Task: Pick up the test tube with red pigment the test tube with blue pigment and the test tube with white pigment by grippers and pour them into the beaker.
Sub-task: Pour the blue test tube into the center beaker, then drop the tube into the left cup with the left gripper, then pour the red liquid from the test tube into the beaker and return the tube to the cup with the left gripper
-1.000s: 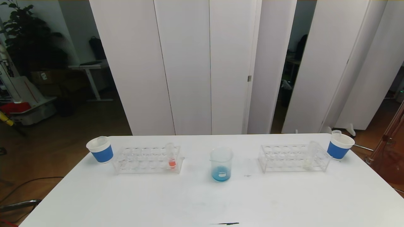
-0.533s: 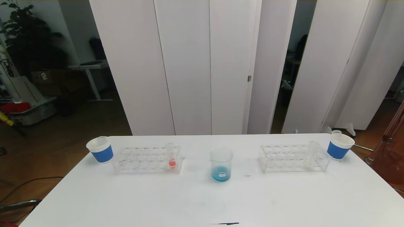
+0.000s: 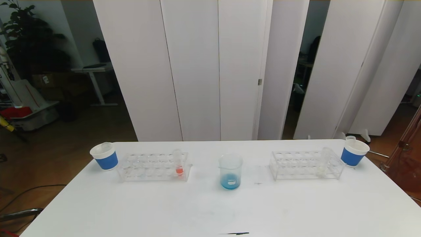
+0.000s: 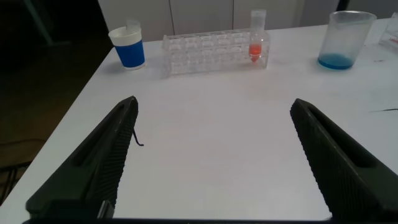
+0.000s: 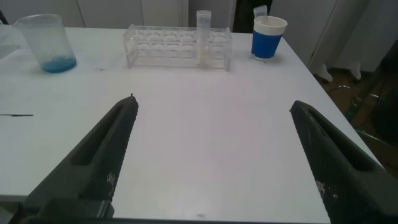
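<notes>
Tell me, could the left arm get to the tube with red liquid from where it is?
Probably yes. The left end effector is open over bare table, and the red tube stands alone at the rack's end.

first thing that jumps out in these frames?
The beaker at the table's centre, with blue liquid already pooled in its bottom. Next, the test tube with red pigment upright at the beaker-side end of the left rack, and the test tube with white pigment in the right rack. A blue-banded paper cup flanks each rack.
</notes>
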Robot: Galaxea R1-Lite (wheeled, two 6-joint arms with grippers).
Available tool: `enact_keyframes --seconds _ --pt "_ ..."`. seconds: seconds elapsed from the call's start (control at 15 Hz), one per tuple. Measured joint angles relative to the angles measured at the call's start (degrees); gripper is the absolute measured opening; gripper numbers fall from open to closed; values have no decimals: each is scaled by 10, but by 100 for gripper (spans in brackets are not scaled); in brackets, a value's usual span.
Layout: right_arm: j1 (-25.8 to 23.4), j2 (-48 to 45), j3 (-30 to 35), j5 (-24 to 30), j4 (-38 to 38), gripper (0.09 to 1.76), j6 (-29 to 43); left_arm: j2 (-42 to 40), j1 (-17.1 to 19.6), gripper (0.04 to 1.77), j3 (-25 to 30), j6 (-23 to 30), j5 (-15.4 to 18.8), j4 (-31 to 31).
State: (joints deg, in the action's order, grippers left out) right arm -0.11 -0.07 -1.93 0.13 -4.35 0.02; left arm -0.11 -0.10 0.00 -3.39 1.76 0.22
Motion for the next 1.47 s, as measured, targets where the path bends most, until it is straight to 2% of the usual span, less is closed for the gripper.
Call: enact_keyframes --seconds 0.53,1.0,1.2,1.47 --pt "0 0 0 0 0 175 0 1 0 175 -6 0 -3 -8" --pt "0 0 0 0 0 175 0 14 0 175 -68 0 0 6" --pt "0 0 0 0 0 175 0 61 0 175 -115 0 4 7" --pt "0 0 0 0 0 175 0 176 -1 175 -199 24 7 -5"
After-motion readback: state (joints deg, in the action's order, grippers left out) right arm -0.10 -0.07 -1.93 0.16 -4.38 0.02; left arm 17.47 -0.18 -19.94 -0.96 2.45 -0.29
